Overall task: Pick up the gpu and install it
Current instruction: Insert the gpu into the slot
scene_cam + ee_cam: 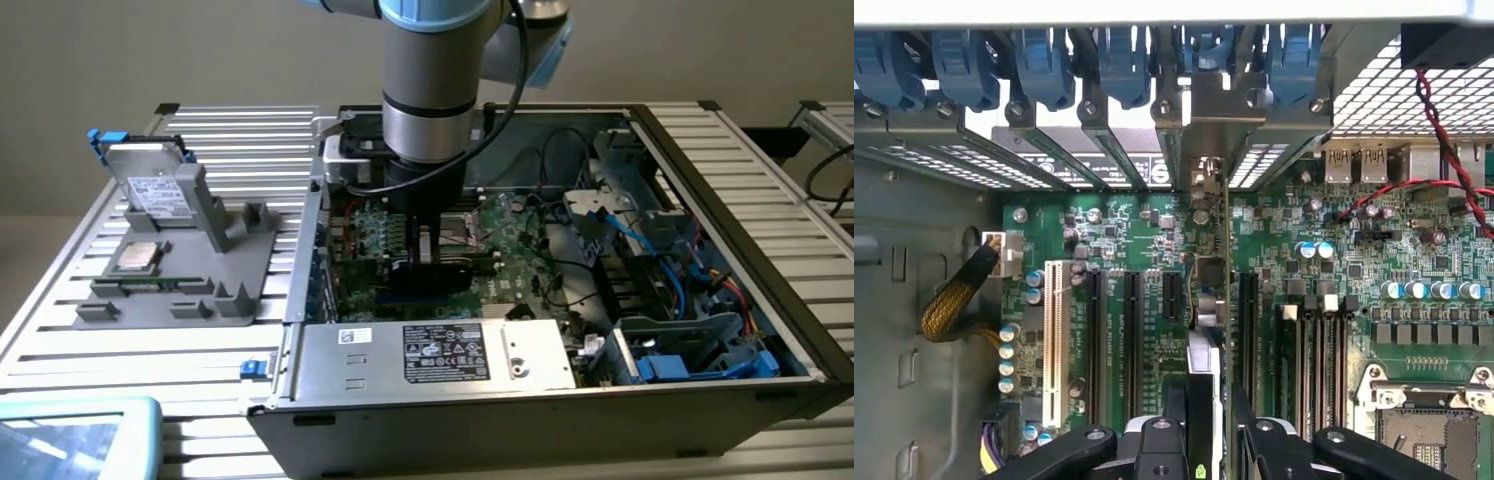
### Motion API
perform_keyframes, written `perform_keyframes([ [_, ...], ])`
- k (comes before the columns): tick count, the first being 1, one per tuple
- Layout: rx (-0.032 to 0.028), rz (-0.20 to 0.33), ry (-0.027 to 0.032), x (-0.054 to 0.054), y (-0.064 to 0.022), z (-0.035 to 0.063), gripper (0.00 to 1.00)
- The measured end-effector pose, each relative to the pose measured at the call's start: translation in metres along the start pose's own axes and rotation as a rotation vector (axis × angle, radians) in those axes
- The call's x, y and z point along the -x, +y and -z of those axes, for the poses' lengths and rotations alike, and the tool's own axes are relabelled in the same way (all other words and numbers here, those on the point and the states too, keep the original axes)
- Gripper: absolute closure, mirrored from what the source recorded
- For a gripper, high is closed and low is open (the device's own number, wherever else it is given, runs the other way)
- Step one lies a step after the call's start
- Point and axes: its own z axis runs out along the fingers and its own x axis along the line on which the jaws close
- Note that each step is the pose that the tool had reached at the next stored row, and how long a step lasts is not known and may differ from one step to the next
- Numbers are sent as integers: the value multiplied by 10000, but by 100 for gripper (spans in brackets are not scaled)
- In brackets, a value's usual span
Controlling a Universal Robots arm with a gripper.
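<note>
Black gpu (441,278) upright on edge betw. jaws, over mobo slots

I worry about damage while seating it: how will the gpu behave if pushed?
Probably stiff: the gpu is a thin flat board, gripped on edge by the gripper. Likely light, being so thin. A sideways push might tip or flex it, as it stands edge-on above the motherboard.

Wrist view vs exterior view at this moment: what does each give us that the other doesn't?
Wrist view: the gpu edge-on, held in the gripper, its bracket up at the rear openings under a row of blue clips, the card lined up along the black expansion slots. Exterior view: the arm reaching into the open case, the labelled power supply, a grey fixture carrying a silver drive. Both: the green motherboard.
</note>
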Motion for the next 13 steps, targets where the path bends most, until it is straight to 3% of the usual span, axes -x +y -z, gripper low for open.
perform_keyframes([
  [5,0,12,-151,-13,1,0,73],
  [13,0,15,-164,-27,2,-1,73],
])
